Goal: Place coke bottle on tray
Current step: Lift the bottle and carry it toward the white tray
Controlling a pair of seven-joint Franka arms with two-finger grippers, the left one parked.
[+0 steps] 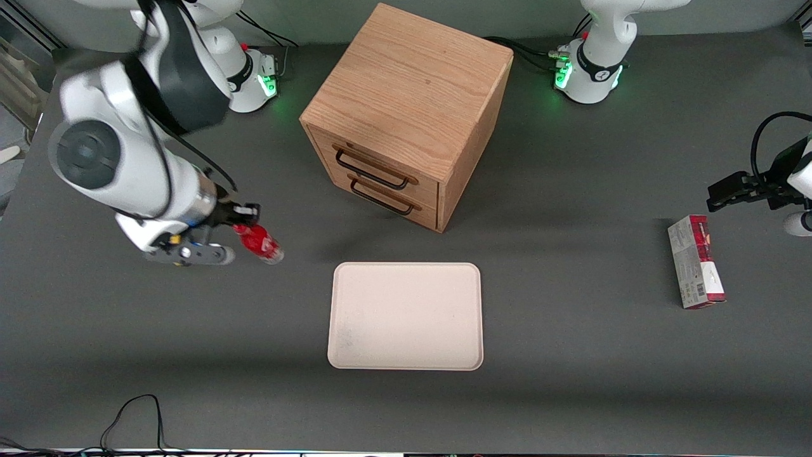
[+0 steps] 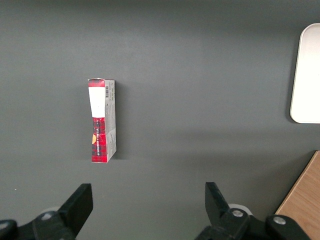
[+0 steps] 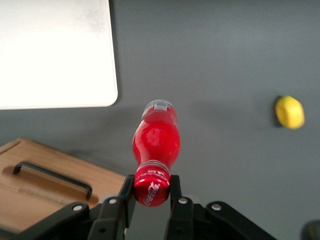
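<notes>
One coke bottle (image 1: pixel 260 243) was held in the right arm's gripper (image 1: pixel 244 219), toward the working arm's end of the dark grey surface (image 1: pixel 571 381). The gripper's two fingers (image 3: pixel 127 192) pinched the bottle at its red cap, one on each side, as the right wrist view showed plainly. The bottle was tilted, with its cap in the gripper and its clear base pointing away and down toward the surface. Whether the base touched the surface could not be told from the front view; in the right wrist view it appeared to hang clear of the grey surface below.

One tray (image 1: pixel 406 315), cream-beige with rounded corners and a low rim, lay flat on the surface near the middle, nearer to the front camera than the cabinet. Nothing rested on it. The bottle was apart from the tray, off past the tray's edge on the working arm's side, and a strip of bare surface showed between them.

One wooden drawer cabinet (image 1: pixel 409 108) stood farther from the front camera than the tray, turned at an angle. It had two drawers, each with one dark handle (image 1: pixel 371 168), both closed.

One red-and-grey carton (image 1: pixel 696 261) lay flat toward the parked arm's end of the surface, well apart from the tray.

One small yellow lump (image 3: pixel 289 112) appeared in the right wrist view only, lying on the grey surface, well apart from the bottle.
</notes>
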